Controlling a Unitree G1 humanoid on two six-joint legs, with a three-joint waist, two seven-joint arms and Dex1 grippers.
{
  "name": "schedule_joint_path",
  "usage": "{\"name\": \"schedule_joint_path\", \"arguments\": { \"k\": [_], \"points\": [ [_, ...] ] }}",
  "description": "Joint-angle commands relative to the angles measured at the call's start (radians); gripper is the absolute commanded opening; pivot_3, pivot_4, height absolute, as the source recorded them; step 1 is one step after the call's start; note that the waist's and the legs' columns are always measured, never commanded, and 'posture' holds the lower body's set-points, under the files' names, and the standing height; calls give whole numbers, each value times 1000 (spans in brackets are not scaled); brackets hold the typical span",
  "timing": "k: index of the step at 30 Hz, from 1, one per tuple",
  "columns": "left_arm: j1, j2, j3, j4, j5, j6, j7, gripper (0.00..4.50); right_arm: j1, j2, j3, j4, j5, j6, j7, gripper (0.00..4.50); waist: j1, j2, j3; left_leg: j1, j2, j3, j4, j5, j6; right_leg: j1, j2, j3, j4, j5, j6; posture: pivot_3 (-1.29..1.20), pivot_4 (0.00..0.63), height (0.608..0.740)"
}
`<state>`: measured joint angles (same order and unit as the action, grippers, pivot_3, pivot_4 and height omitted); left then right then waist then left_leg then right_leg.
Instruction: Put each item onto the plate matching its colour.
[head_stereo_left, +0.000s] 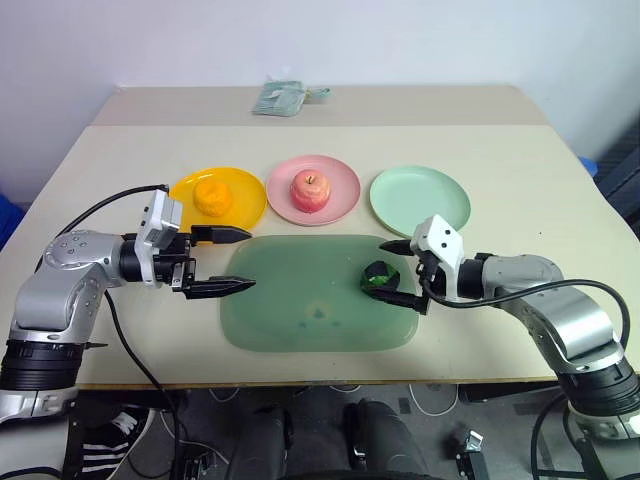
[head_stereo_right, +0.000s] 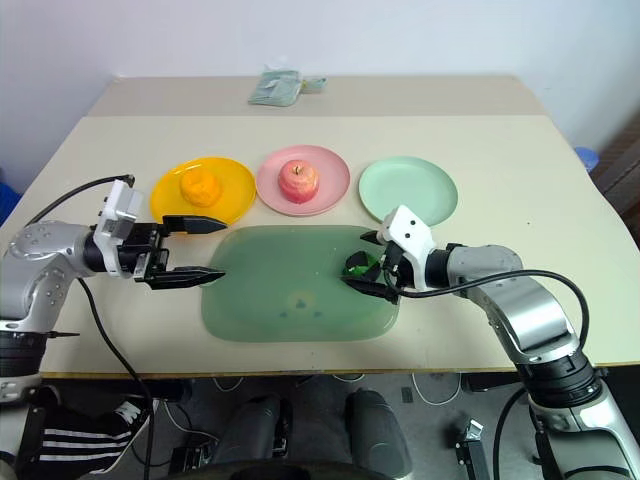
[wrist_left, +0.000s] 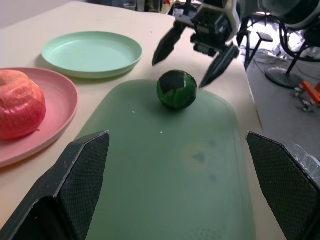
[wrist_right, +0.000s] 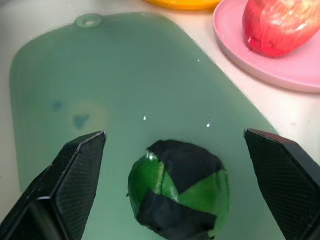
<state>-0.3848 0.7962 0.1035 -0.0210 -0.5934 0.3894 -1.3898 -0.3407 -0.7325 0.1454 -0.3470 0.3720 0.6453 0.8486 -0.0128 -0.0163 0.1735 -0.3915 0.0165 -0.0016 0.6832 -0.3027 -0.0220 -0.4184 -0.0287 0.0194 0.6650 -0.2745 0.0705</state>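
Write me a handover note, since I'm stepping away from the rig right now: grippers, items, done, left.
Left gripper: open, empty, over the mat's left edge.
Right gripper: open, fingers either side of the green-and-black lump, not closed on it.
Done: orange fruit on the yellow plate; apple on the pink plate.
Left: the lump lies on the mat; grasp it and place it on the bare mint green plate.

No readable text, label, brand, number or sign appears anywhere in these views.
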Motion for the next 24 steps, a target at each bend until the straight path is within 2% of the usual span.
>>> {"name": "schedule_joint_path", "arguments": {
  "k": [1, 13, 15, 17, 24],
  "points": [
    [6, 0, 25, -33, -17, -7, 9, 4455, 3, 7, 18, 0, -30, -27, -1, 4500, 0, 0, 0, 0, 0, 0, 0, 0, 0, 0, 0, 0, 0, 0, 0, 0, 150, 740],
    [22, -3, 18, -48, -22, 0, 36, 4455, 9, 14, 25, 44, -76, -59, 3, 4500, 0, 0, 0, 0, 0, 0, 0, 0, 0, 0, 0, 0, 0, 0, 0, 0, 150, 740],
    [22, -4, 17, -49, -23, -1, 37, 4500, 13, 15, 28, 51, -85, -66, 4, 3973, 0, 0, 0, 0, 0, 0, 0, 0, 0, 0, 0, 0, 0, 0, 0, 0, 150, 740],
    [21, -4, 17, -49, -23, -3, 38, 4500, 15, 13, 31, 56, -96, -76, 7, 3251, 0, 0, 0, 0, 0, 0, 0, 0, 0, 0, 0, 0, 0, 0, 0, 0, 150, 740],
    [20, -4, 18, -50, -26, -1, 40, 4500, 15, 13, 23, 55, -105, -93, 23, 3251, 0, 0, 0, 0, 0, 0, 0, 0, 0, 0, 0, 0, 0, 0, 0, 0, 150, 740]
  ]
}}
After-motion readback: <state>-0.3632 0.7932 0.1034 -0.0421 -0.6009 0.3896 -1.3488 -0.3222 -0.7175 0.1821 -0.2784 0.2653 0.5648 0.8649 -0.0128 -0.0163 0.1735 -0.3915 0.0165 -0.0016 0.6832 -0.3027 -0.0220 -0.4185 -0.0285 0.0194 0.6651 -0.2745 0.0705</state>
